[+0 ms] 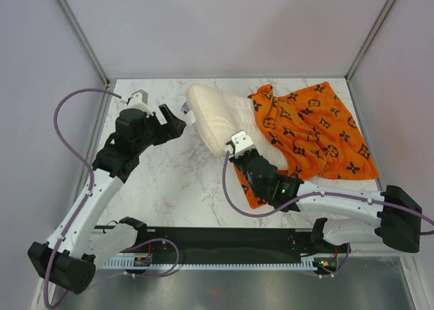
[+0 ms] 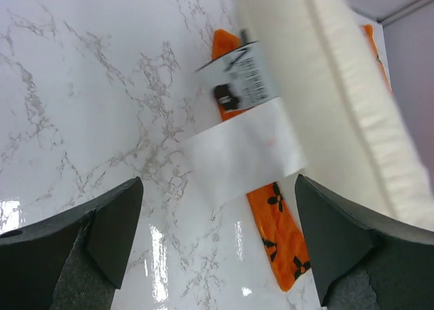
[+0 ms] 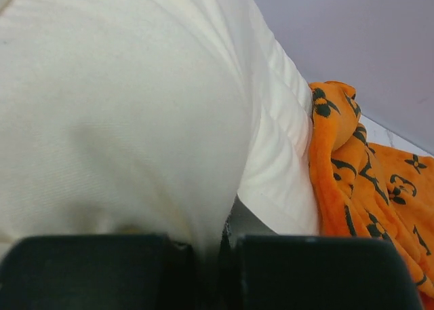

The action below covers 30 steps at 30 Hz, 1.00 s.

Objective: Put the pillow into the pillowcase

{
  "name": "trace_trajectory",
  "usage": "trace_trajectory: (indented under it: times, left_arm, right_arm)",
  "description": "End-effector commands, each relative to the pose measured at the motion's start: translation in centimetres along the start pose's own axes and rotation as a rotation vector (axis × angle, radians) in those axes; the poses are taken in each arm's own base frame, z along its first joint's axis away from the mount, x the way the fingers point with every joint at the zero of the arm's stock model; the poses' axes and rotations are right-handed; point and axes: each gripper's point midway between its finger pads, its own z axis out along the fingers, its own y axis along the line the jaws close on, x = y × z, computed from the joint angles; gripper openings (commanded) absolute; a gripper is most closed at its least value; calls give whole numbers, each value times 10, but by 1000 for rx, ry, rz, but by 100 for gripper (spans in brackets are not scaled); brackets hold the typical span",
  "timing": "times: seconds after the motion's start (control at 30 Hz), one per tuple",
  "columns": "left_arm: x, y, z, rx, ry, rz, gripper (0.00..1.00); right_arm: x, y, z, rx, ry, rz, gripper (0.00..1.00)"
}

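The cream-white pillow point(image 1: 215, 117) lies across the back of the marble table, its right end on the orange pillowcase point(image 1: 315, 130) with black motifs. My right gripper point(image 1: 232, 157) sits at the pillow's near edge. In the right wrist view the gripper point(image 3: 210, 245) is shut on a fold of the pillow point(image 3: 135, 120), with the pillowcase point(image 3: 366, 181) just to the right. My left gripper point(image 1: 178, 122) stands open beside the pillow's left end. In the left wrist view nothing lies between the fingers point(image 2: 112, 235); the pillow point(image 2: 339, 86) and its white label point(image 2: 247, 120) are ahead.
An orange strip of the pillowcase point(image 2: 274, 215) pokes out from under the pillow near the right arm. Grey walls with metal frame posts point(image 1: 81, 32) enclose the table point(image 1: 176, 181) at the back and sides. A black rail point(image 1: 217, 245) runs along the near edge.
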Motion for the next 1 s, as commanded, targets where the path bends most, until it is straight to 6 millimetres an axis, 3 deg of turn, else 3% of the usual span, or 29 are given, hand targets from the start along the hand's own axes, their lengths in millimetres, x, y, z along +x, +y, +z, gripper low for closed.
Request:
trace_trajectory:
  times: [0.0, 0.07, 0.1, 0.17, 0.3, 0.4, 0.43, 0.5, 0.53, 0.6, 0.63, 0.67, 0.73, 0.77, 0.83, 0.97]
  left_arm:
    - [4, 2, -7, 60, -18, -42, 100]
    - [4, 1, -8, 72, -42, -78, 100]
    - [14, 4, -4, 77, -20, -90, 100]
    - [17, -5, 2, 133, -17, -128, 100]
    - [55, -7, 38, 161, 115, -213, 100]
    - [68, -18, 60, 145, 141, -206, 100]
    - [84, -19, 74, 115, 175, -207, 100]
    - [86, -30, 90, 118, 156, -214, 100]
    - [101, -29, 103, 96, 187, -216, 100]
    - [126, -50, 121, 108, 217, -249, 100]
    - [118, -54, 123, 114, 192, -271, 100]
    - [139, -59, 135, 98, 233, -270, 100]
    - [149, -64, 149, 85, 228, -303, 100]
    - [168, -62, 160, 57, 262, -303, 100]
    - [180, -69, 174, 50, 277, -304, 100]
    - [205, -60, 202, -26, 287, -295, 100]
  right_arm:
    - [-38, -27, -9, 68, -115, 301, 0]
    - [-42, -44, -13, 114, -128, 378, 0]
    - [-43, -50, -14, 133, -133, 412, 0]
    - [-49, -65, -20, 160, -159, 467, 0]
    - [-51, -91, -34, 224, -210, 597, 0]
    - [-51, -107, -39, 255, -230, 653, 0]
    - [-50, -111, -40, 267, -232, 671, 0]
    - [-48, -114, -41, 276, -235, 691, 0]
    - [-47, -117, -42, 287, -239, 710, 0]
    - [-45, -122, -42, 309, -243, 726, 0]
    - [-45, -123, -42, 315, -244, 732, 0]
    - [-44, -125, -43, 324, -245, 736, 0]
    - [-45, -126, -42, 325, -250, 741, 0]
    - [-45, -125, -42, 321, -251, 743, 0]
    - [-47, -127, -43, 317, -262, 752, 0]
    - [-51, -129, -45, 308, -272, 758, 0]
